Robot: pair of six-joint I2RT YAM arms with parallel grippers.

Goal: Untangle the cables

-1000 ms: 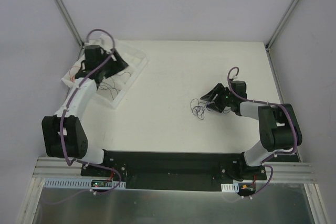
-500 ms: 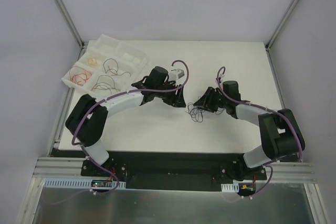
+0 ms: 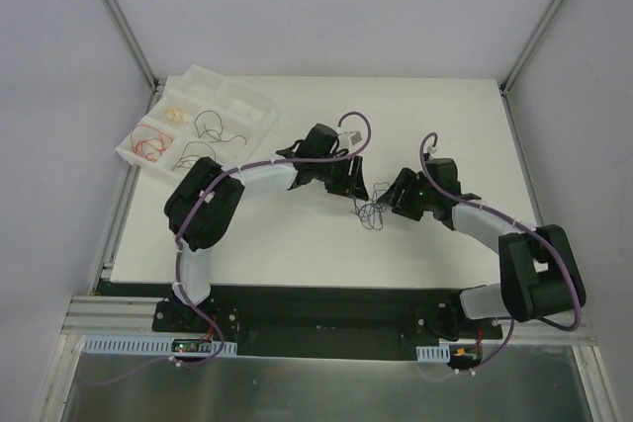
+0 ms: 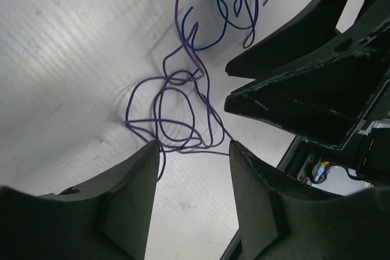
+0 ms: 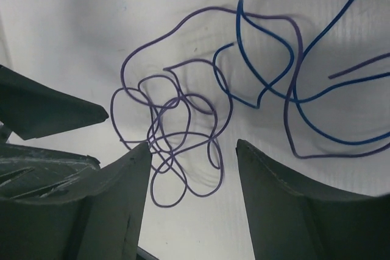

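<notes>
At mid-table, poised open over the cables [image 3: 371, 212]

Near the centre of the white table [image 3: 297, 244] — left gripper [image 3: 354, 183] and right gripper [image 3: 391, 195] close together, angled toward each other, fingers of each set apart, clamped on nothing. Beneath and between them, flat on the surface: purple wire [image 5: 183, 126] in tight overlapping loops, blue wire [image 5: 268, 83] in wider curves alongside. Far left, well apart — a divided tray [image 3: 201, 72] with red, black and pale strands in separate compartments.

Bright, even, diffuse light, faint soft shadows beside the cables [image 5: 183, 129], slight blur in the right wrist view
</notes>
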